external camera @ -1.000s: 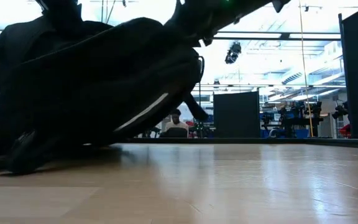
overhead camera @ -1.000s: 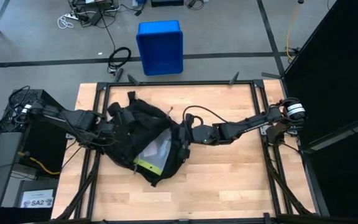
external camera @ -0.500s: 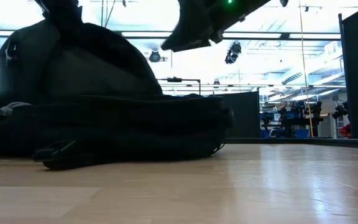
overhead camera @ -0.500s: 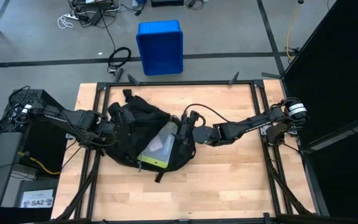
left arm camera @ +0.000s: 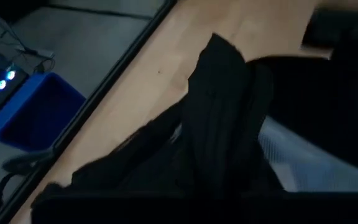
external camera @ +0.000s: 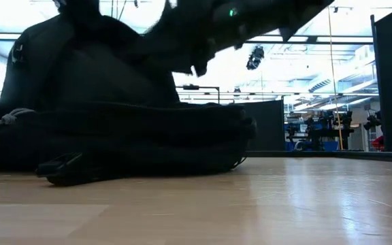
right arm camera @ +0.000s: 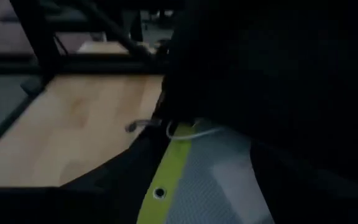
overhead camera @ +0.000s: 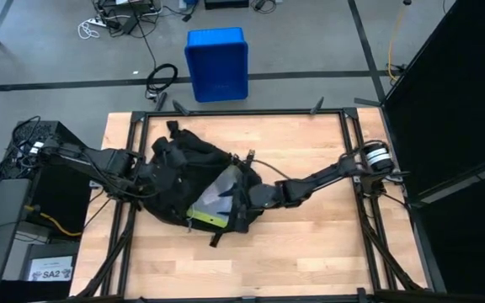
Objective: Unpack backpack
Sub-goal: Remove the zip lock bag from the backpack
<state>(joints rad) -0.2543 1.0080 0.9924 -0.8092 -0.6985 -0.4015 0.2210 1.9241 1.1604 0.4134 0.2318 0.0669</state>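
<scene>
Now the backpack lies flat on the table's left half, no longer tipped up, its grey pouch with yellow trim exposed. The right gripper, fingers apart and empty, is above that pouch; the left gripper stays clamped on the bag's fabric. A blue bin waits beyond the table.

High view: evenly lit, sharp, shadows soft.
Low view: bright ceiling lights behind; backpack a backlit silhouette, glare on the table.
Left wrist view: dim, soft blur throughout.
Right wrist view: very dim, blurred, upper right nearly black.
</scene>
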